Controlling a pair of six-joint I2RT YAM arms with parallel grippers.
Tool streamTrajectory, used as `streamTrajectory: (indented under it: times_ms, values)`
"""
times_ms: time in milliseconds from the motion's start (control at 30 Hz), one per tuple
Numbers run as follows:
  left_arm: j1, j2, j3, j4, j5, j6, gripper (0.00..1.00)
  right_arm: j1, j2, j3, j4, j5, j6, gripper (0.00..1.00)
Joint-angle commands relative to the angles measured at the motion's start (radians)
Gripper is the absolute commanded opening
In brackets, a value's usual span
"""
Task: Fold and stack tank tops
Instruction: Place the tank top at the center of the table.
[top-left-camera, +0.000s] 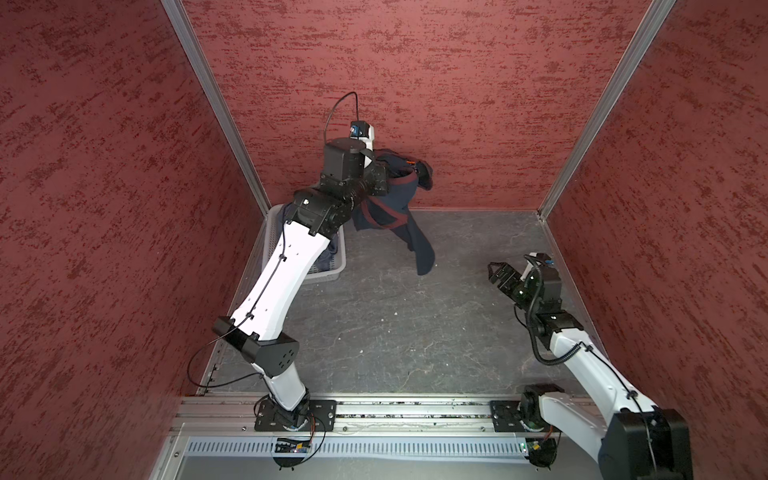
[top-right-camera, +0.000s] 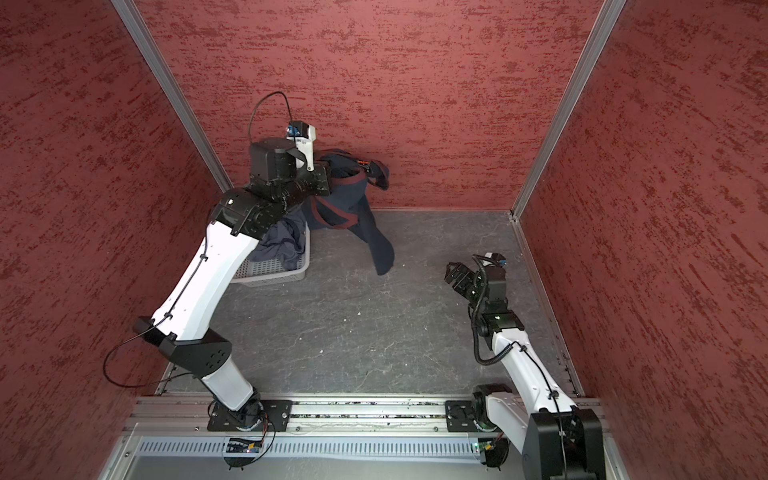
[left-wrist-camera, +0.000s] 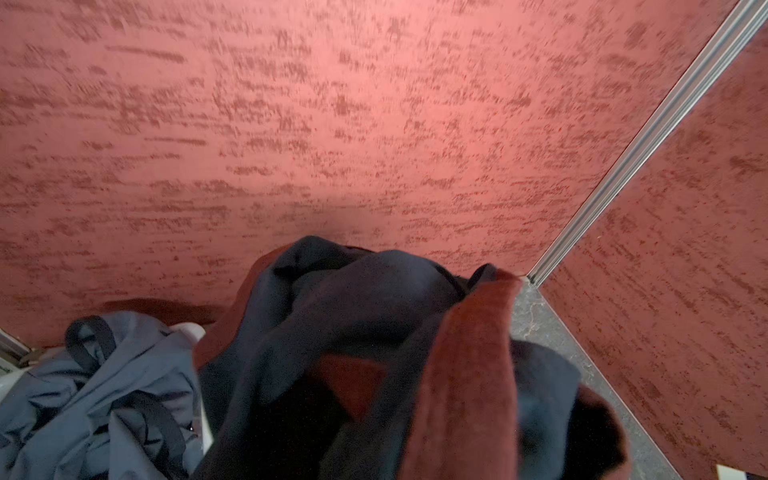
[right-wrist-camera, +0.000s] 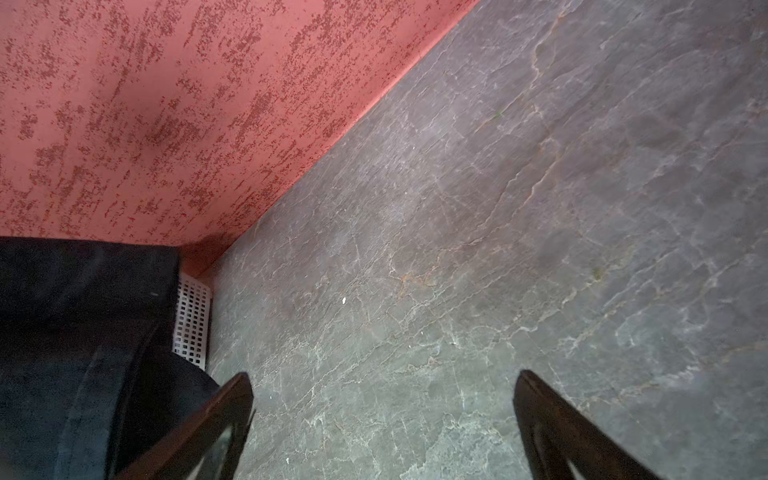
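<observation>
Navy tank top (top-left-camera: 392, 197) hangs draped from the closed left pincer (top-left-camera: 405, 166).

Left hand (top-left-camera: 380, 180) buried in bunched navy tank top (top-left-camera: 392, 205); basket (top-left-camera: 337, 266) mostly behind left arm (top-left-camera: 282, 274).

No legible text in any view. Small orange print (top-left-camera: 410, 162) on navy tank top (top-left-camera: 397, 195), visible in both top views, too small to read.
</observation>
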Motion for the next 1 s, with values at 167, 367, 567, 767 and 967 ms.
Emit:
streamTrajectory:
  times_ms: [167,367,567,767,967]
  values:
    - [0.064,0.024,-0.366,0.114,-0.01,-0.153,0.08,0.005,-0.009,0.008,-0.019,0.042,-0.011,0.99]
    - [0.106,0.031,-0.54,0.157,-0.032,-0.188,0.06,0.005,0.014,0.002,0.002,0.032,0.0,0.99]
    - [0.167,0.022,-0.656,0.152,-0.109,-0.198,0.06,0.005,0.033,0.0,0.013,0.021,0.012,0.99]
    - [0.247,-0.019,-0.756,0.153,-0.14,-0.186,0.05,0.005,0.032,0.005,0.009,0.024,0.01,0.99]
    - [0.276,-0.059,-0.777,0.14,-0.153,-0.163,0.05,0.005,0.041,0.018,0.0,0.029,0.008,0.99]
